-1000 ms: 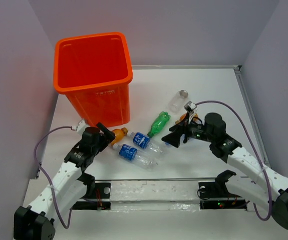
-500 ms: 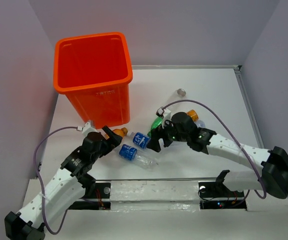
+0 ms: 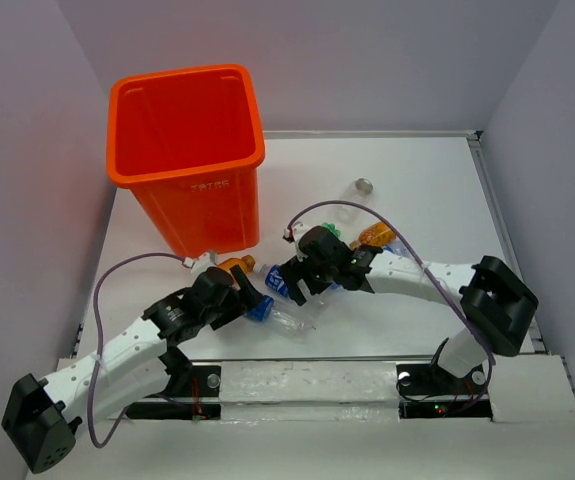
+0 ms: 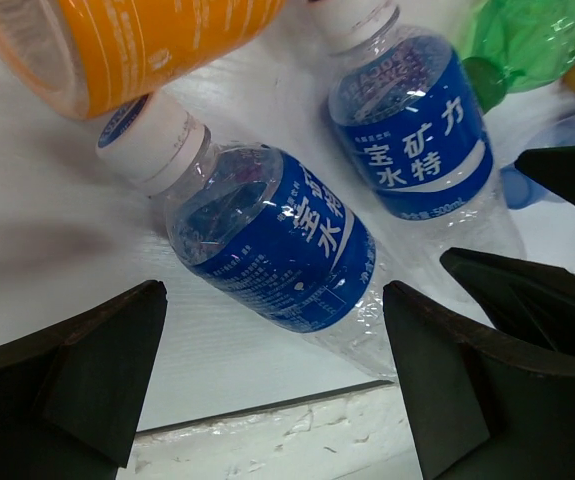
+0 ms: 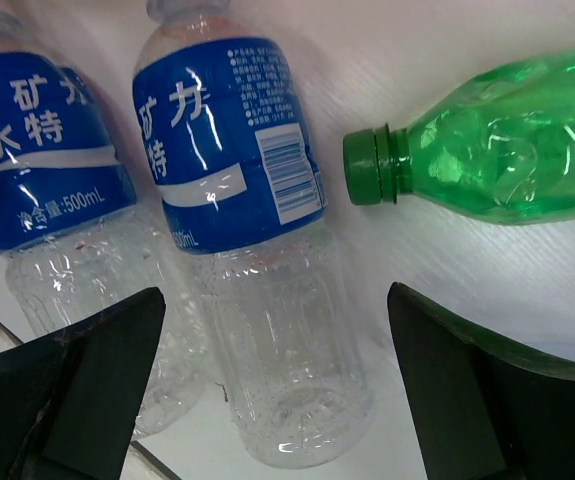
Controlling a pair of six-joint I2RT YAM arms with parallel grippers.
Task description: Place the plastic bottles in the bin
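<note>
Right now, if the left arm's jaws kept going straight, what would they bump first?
Probably the blue-labelled bottle whose white cap shows, lying centred between the open left jaws, with the table under it. How far off it is cannot be told.

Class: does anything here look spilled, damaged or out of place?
No spill or damage shows. Two clear blue-labelled plastic bottles, a green plastic bottle and an orange plastic bottle lie on their sides. Oddest: the open left gripper and open right gripper crowd the same blue-labelled pair.
</note>
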